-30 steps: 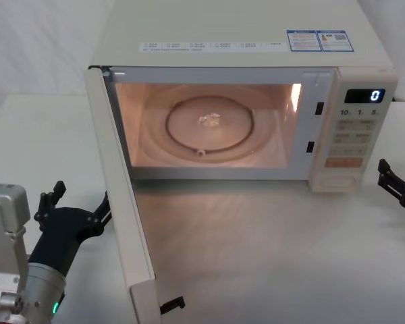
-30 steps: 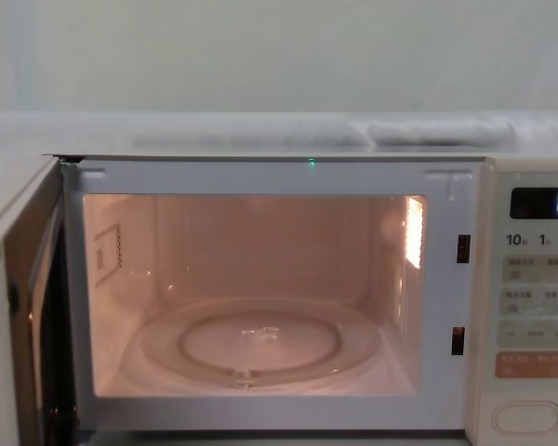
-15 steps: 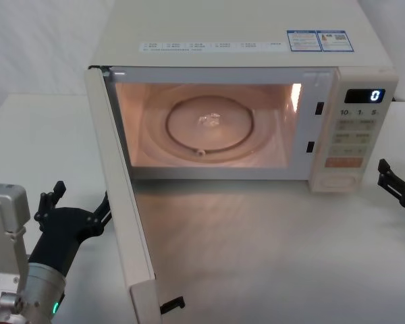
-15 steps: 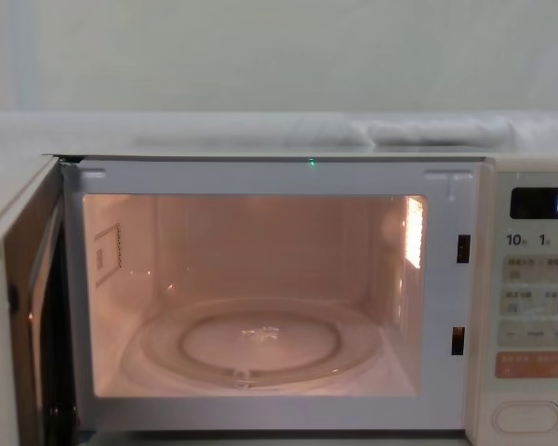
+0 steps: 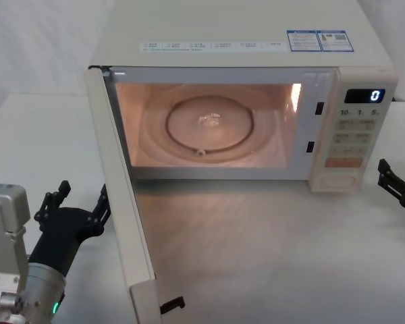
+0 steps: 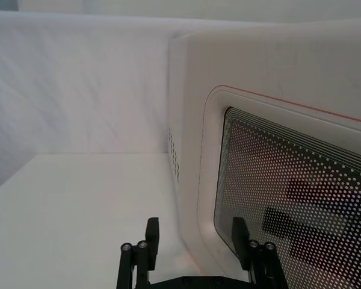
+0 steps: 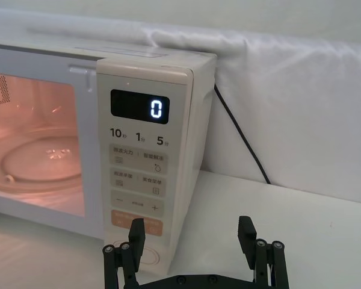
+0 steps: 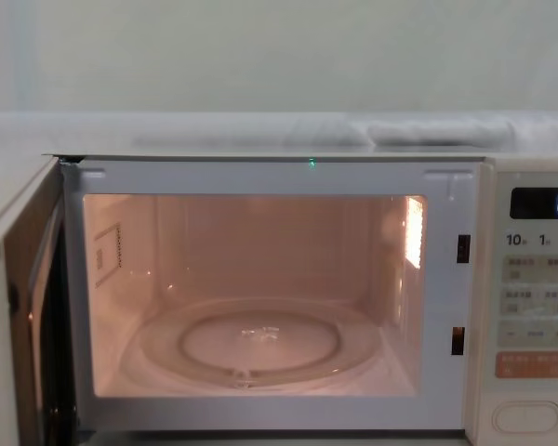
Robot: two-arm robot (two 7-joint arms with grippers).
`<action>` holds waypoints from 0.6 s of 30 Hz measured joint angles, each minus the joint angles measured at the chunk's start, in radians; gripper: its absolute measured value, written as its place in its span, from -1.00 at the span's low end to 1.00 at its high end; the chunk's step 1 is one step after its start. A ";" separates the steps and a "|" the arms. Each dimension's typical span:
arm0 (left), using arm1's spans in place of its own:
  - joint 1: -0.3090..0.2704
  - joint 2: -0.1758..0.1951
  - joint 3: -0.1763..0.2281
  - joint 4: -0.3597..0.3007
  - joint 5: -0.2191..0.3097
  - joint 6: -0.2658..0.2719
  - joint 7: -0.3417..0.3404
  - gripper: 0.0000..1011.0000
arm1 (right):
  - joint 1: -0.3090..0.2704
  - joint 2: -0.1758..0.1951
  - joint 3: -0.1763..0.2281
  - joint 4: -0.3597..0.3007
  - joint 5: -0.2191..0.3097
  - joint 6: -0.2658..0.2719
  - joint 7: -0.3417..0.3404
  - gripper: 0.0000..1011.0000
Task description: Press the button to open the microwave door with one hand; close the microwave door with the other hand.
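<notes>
The cream microwave [image 5: 243, 40] stands lit, its glass turntable [image 5: 209, 125] bare and its display [image 7: 139, 106] reading 0. The microwave door [image 5: 125, 202] is swung wide open toward me on its left hinge. My left gripper [image 5: 83, 190] is open just outside the door's outer face, low down; in the left wrist view the left gripper [image 6: 194, 241] sits at the near corner of the door window [image 6: 289, 198]. My right gripper [image 5: 385, 174] hangs open to the right of the control panel, level with the button [image 5: 341, 181]. In the right wrist view the right gripper [image 7: 191, 235] stands in front of the panel's lower corner.
A black power cable [image 7: 240, 138] runs down behind the microwave's right side against a white cloth backdrop. The white table [image 5: 277, 256] stretches in front of the oven and on both sides. The door's latch hook [image 5: 172, 305] sticks out near the front edge.
The left gripper has stayed in place, its fingers drawn slightly closer together. The door, the display and the right gripper look the same.
</notes>
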 joint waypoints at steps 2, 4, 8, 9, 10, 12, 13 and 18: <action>0.000 0.000 0.000 0.000 0.000 0.000 0.000 0.52 | 0.000 0.000 0.000 0.000 0.000 0.000 0.000 0.98; 0.000 0.000 0.000 0.000 0.000 0.000 0.000 0.36 | 0.000 0.000 0.000 0.000 0.000 0.000 0.000 0.98; 0.000 0.000 0.000 0.000 0.000 0.000 0.000 0.12 | 0.000 0.000 0.000 0.000 0.000 0.000 0.000 0.98; 0.000 0.000 0.000 0.000 0.000 0.000 0.000 0.05 | 0.000 0.000 0.000 0.000 0.000 0.000 0.000 0.98; 0.000 0.000 0.000 0.000 0.000 0.000 0.000 -0.04 | 0.000 0.000 0.000 0.000 0.000 0.000 0.000 0.98; 0.000 0.000 0.000 0.000 0.000 0.000 0.000 -0.13 | 0.000 0.000 0.000 0.000 0.000 0.000 0.000 0.98; 0.000 0.000 0.000 0.000 0.000 0.000 0.000 -0.24 | 0.000 0.000 0.000 0.000 0.000 0.000 0.000 0.98; 0.000 0.000 0.000 0.000 0.000 0.000 0.000 -0.53 | 0.000 0.000 0.000 0.000 0.000 0.000 0.000 0.98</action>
